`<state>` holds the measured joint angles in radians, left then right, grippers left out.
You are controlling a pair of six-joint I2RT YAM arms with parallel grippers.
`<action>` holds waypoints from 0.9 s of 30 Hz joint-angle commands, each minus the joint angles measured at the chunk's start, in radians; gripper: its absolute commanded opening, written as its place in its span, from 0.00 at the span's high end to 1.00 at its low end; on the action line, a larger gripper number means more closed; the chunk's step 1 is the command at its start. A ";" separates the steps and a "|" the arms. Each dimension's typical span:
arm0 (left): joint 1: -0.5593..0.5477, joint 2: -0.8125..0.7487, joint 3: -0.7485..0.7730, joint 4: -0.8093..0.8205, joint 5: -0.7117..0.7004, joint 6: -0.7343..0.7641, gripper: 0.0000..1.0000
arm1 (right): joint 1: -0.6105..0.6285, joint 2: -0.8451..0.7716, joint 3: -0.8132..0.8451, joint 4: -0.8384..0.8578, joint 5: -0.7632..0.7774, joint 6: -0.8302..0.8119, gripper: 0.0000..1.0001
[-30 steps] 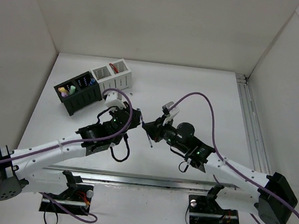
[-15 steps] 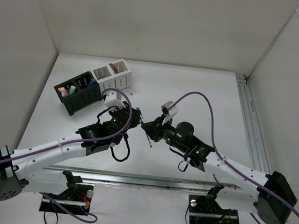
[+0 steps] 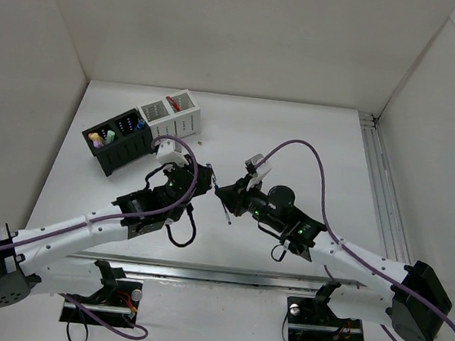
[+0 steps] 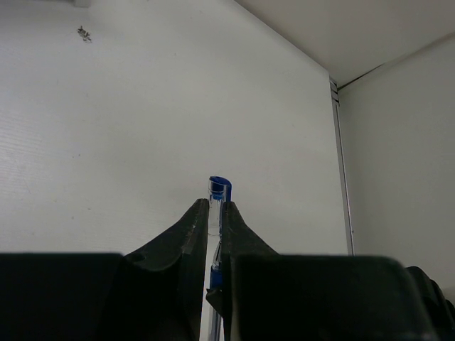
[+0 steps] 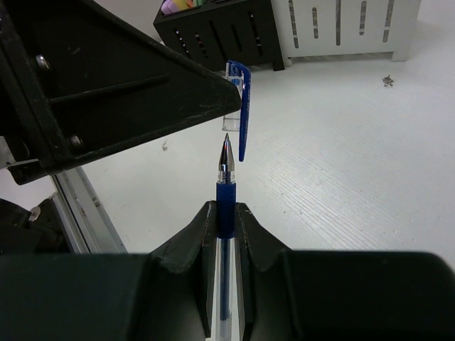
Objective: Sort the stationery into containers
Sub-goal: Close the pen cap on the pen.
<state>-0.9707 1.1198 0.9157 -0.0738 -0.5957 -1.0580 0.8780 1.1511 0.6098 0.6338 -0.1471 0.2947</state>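
Jaws of the right gripper (image 5: 225, 213) clench one clear-blue pen (image 5: 226, 188), tip bared, above the worktop (image 3: 313, 139). Just beside that tip, the left gripper (image 4: 215, 213) is clamped on one blue-clipped cap (image 4: 220, 186). Farther back on the left stand two containers just beside each other: one black organiser (image 3: 119, 143) and one white organiser (image 3: 176, 114).

Clear-blue pen (image 5: 225, 192) is uncapped, clamped at its blue grip, tip pointing to 12 o'clock. Its clear cap (image 5: 242, 106) with blue clip hangs just past the tip, not touching. The black organiser (image 3: 120, 140) sits at 10 o'clock on the tabletop (image 3: 312, 147) with highlighters (image 3: 108, 135) inside. The white mesh organiser (image 3: 172, 116) is just beside it at 2 o'clock.
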 commanded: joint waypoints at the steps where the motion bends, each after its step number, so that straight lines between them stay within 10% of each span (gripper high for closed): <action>1: -0.005 -0.029 0.017 0.066 -0.012 0.001 1.00 | 0.006 -0.008 0.057 0.069 -0.022 -0.003 1.00; 27: -0.005 -0.048 -0.029 0.147 0.002 0.010 1.00 | 0.006 -0.007 0.068 0.063 -0.017 0.008 1.00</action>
<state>-0.9707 1.0958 0.8719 -0.0059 -0.5831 -1.0573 0.8780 1.1530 0.6250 0.6243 -0.1593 0.2951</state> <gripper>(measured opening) 0.062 0.096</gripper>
